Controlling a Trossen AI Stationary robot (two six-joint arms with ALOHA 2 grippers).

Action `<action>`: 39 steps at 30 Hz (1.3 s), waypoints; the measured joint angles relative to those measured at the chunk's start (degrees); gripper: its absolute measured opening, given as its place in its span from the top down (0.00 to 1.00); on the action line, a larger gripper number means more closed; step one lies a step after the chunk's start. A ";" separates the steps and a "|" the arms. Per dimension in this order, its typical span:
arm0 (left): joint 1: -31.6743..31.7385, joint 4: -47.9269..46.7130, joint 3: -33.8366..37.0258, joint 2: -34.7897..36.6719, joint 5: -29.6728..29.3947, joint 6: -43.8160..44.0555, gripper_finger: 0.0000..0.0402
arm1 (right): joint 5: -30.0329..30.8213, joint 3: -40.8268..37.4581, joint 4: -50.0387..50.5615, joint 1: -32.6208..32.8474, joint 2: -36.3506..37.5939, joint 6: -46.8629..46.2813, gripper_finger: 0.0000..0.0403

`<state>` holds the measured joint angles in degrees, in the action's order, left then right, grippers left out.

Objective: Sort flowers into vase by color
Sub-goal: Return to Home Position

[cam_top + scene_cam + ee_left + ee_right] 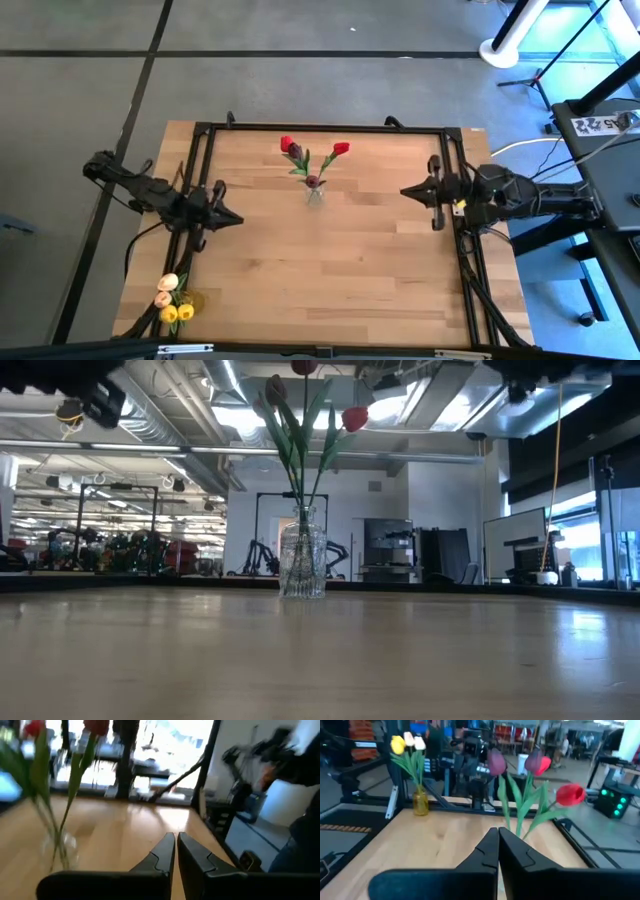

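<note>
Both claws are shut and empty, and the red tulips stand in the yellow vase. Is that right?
Not quite. The red tulips stand in the clear glass vase, as the low view shows. The yellow vase holds the yellow and cream flowers instead. The left claw and the right claw are indeed shut and empty.

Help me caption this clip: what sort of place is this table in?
Probably a robotics lab or workshop: bare ceiling ducts overhead, another framed arm rig in the hall behind the glass vase, and a wooden table fenced by a black frame.
</note>
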<state>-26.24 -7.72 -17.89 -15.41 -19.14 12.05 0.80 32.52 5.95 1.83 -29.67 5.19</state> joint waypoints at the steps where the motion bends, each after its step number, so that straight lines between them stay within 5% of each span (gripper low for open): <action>1: -0.02 1.25 0.00 0.25 0.58 -1.91 0.95 | -0.41 -2.64 -1.94 0.00 1.94 0.00 0.98; 6: -0.02 4.67 0.00 1.18 5.10 -10.61 0.95 | 0.48 -9.90 -7.49 0.00 11.36 -6.64 0.98; 15: 1.69 4.36 0.00 1.61 16.60 -13.90 0.95 | 9.82 -11.00 4.42 0.02 17.31 -10.74 0.98; 20: 4.75 4.34 0.00 1.63 21.47 -17.23 0.95 | 2.45 -11.01 4.68 0.03 19.60 -6.31 0.98; 32: 11.75 2.43 0.01 1.73 27.99 -20.21 0.95 | 2.27 -11.80 9.56 0.02 29.46 -5.01 0.98; 39: 16.06 -1.19 0.94 3.57 30.95 -18.91 0.95 | -0.40 -22.07 -6.28 0.02 29.44 -7.85 0.98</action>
<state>-10.18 -8.91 -16.95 -11.84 11.82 -6.86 0.40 10.45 -0.33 1.85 -0.23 -2.66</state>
